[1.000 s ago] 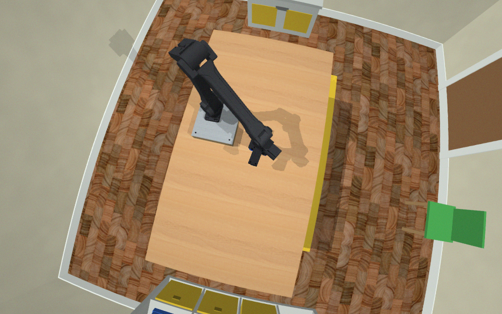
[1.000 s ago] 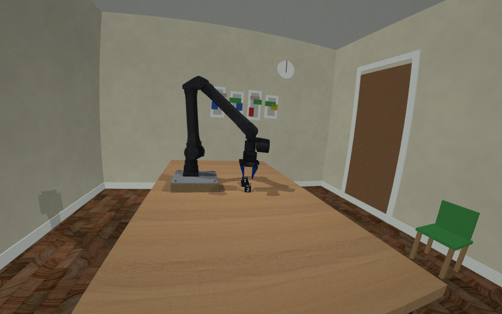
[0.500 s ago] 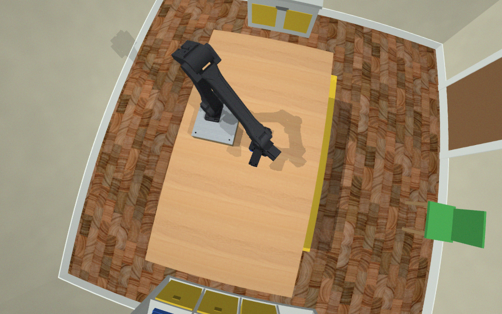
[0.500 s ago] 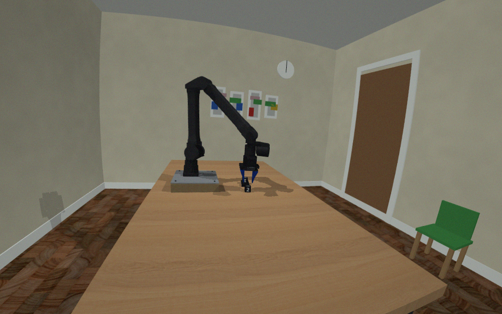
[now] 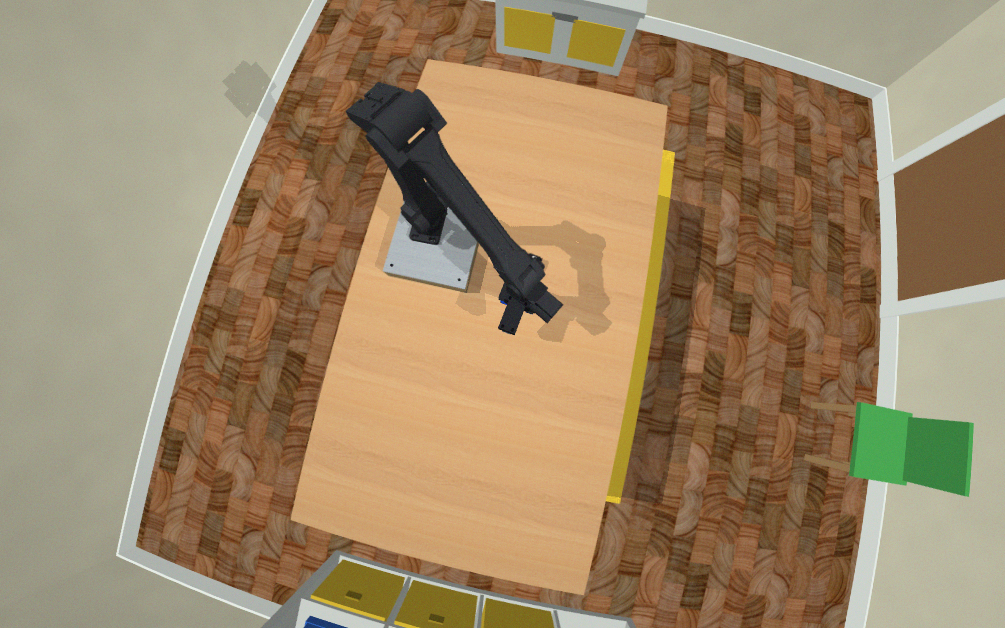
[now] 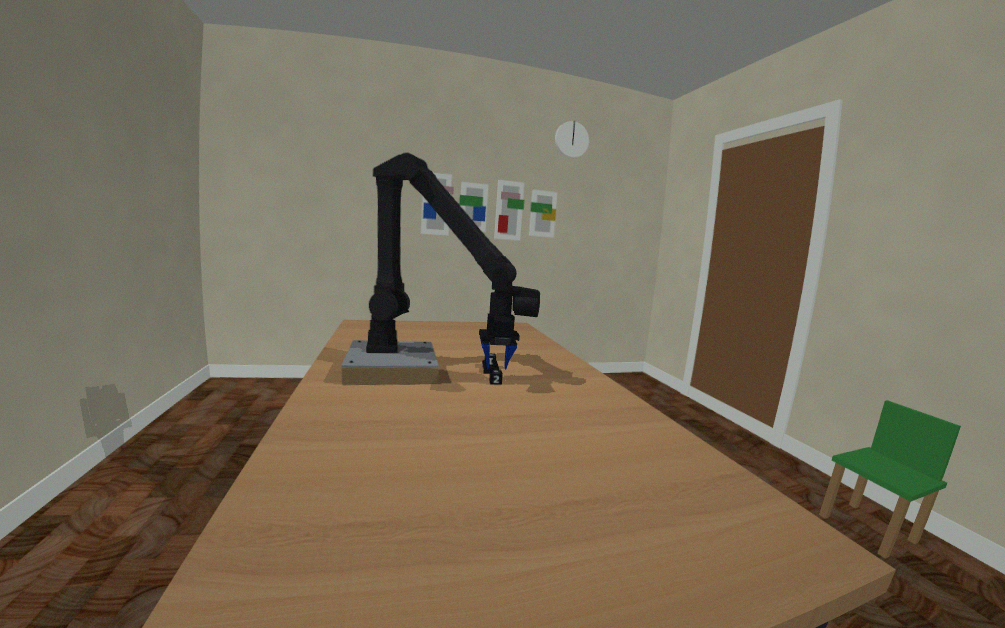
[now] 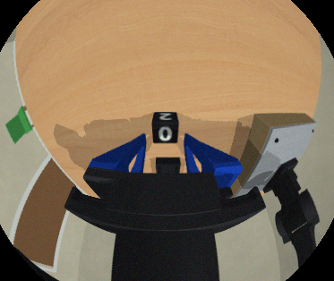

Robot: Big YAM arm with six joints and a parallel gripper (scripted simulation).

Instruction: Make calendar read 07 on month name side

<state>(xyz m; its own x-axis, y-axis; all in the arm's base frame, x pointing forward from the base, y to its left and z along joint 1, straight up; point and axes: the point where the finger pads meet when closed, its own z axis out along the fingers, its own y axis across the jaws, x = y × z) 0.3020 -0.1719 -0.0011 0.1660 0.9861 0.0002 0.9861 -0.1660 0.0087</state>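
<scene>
My gripper (image 6: 497,364) (image 7: 165,138) is partly open and empty, pointing down. A black cube (image 6: 495,378) (image 7: 165,128) lies just beyond the fingertips in the wrist view, with a white 0 on one face and a sideways-looking 2 on another. In the exterior view its 2 faces the camera upright. A second black block (image 6: 491,360) (image 7: 167,165) shows between the blue fingers, its near part hidden by the gripper body. The fingers do not visibly clamp it. The tray and the month's name cannot be made out. In the top view the arm hides the cubes.
The arm's grey base plate (image 5: 429,257) (image 6: 390,355) (image 7: 280,139) stands beside the cubes on the wooden table (image 5: 451,437) (image 6: 490,499) (image 7: 167,67). A green chair (image 5: 880,443) (image 6: 892,472) stands off the table's side.
</scene>
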